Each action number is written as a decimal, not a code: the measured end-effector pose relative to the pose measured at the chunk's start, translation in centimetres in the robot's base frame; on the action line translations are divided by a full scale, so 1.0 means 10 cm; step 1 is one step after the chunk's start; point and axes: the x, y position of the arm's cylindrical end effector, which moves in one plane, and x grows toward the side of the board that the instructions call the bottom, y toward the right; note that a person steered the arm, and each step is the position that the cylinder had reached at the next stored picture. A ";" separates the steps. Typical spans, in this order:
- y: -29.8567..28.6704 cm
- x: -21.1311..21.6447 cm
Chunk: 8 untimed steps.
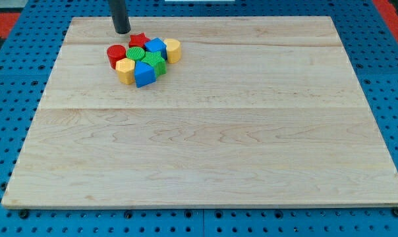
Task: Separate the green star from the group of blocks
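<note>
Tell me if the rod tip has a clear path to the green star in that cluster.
Probably not directly. My tip sits above the cluster's top-left; the red star block and green round block lie between it and the green star block.

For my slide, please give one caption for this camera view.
My tip stands above-left of the cluster holding the green star.

Only the lower stretch of the rod [120, 16] is showing in the camera view; the rest is running out past the view's top edge. It is reading as a plain cylinder, dark grey to near black, matte, of even thickness. A faint lighter sheen is running down one side. The tip [122, 31] is ending blunt and slightly rounded. Any cables, screws or markings are too small to make out.
</note>
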 end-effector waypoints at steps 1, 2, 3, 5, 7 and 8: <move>0.00 0.00; 0.00 0.00; -0.08 0.13; -0.28 0.63; 0.40 0.68; 0.72 0.77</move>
